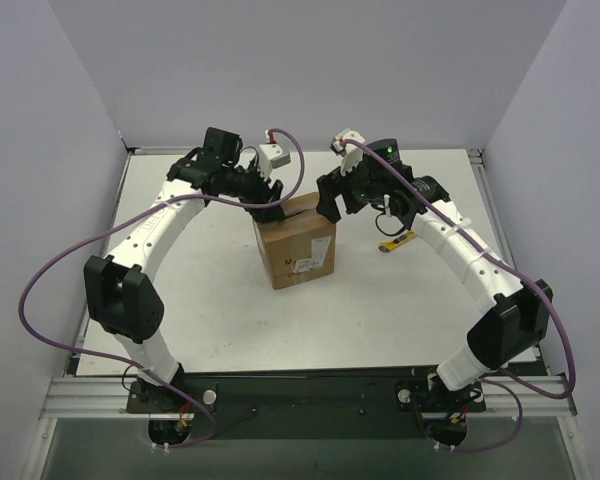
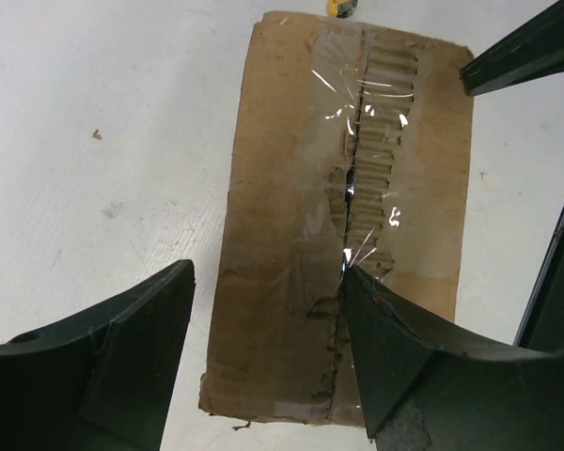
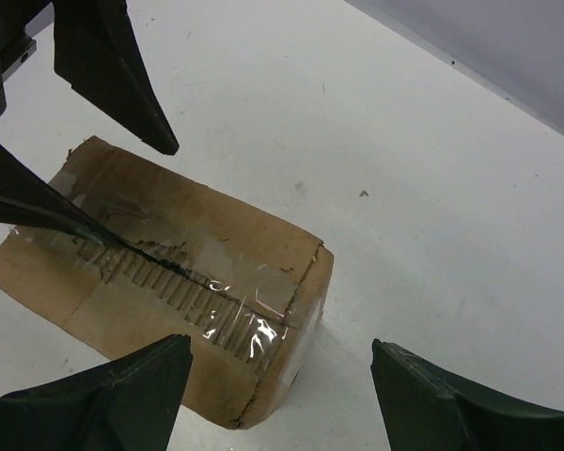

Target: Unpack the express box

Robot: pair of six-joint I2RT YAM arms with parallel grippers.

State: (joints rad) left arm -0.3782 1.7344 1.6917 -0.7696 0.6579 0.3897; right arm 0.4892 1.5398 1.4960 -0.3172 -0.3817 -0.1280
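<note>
Top view: the express box [image 1: 296, 247] stands at the middle of the surface [image 1: 200, 290]. I have the left end effector [image 1: 273, 211] at its 11 o'clock and the right end effector [image 1: 329, 207] at its 1 o'clock, both over the top.

Left wrist view: the jaws are wide and hold nothing. One fingertip [image 2: 376, 319] sits on the torn tape seam [image 2: 355, 169], likely to pry the flaps apart.

Right wrist view: the jaws are wide and empty over one end of the box, apparently placed to steady it.
</note>
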